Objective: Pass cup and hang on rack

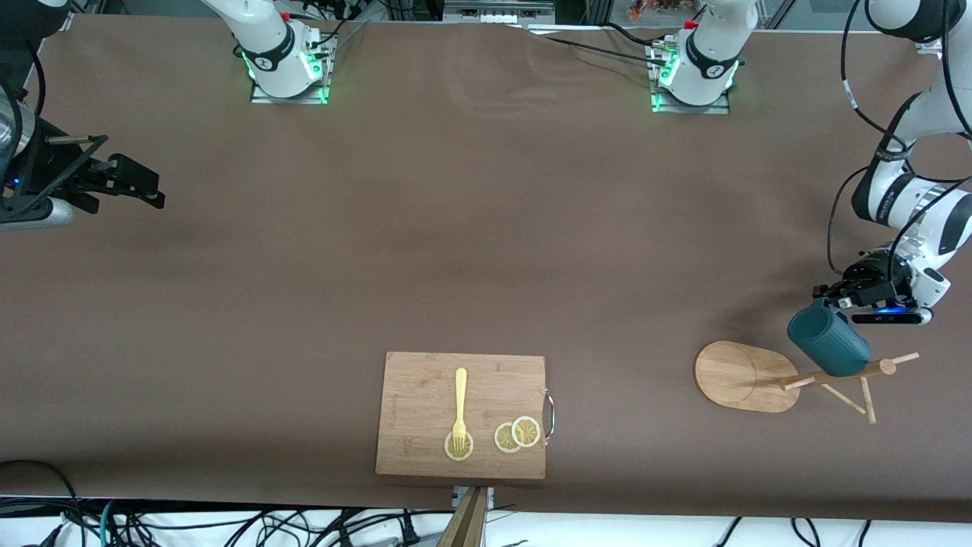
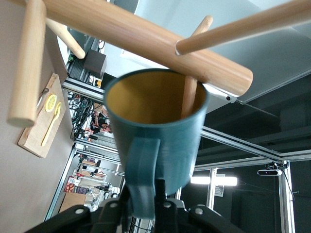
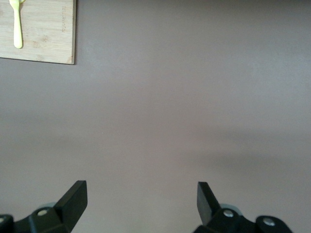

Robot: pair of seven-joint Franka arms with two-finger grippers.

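Left gripper is pinching the loop handle of the cup, its jaws drawn almost together on that handle, as the left wrist view shows. It is holding the cup tipped over on its side above the rack, mouth toward the pole's top, so that a peg can enter; in the left wrist view one thin peg is already reaching down inside the yellowish-tan interior. Gripping by the handle is keeping the cup's open mouth free for the pegs, though it also means the handle itself is not on any peg, so I judge the hanging step as under way rather than finished. The rack is standing near the left arm's end of the table, its oval base resting on the brown cloth and its pole with angled pegs seeming to lean toward the table's edge there only because of the high camera. Closer to the table's middle, and nearer to the front camera than the rack, a bamboo cutting board is carrying a yellow fork and lemon slices. Right gripper is waiting over bare cloth at the right arm's end, fingers spread wide and holding nothing, well apart from the cup, presumably because its share of the pass is done.
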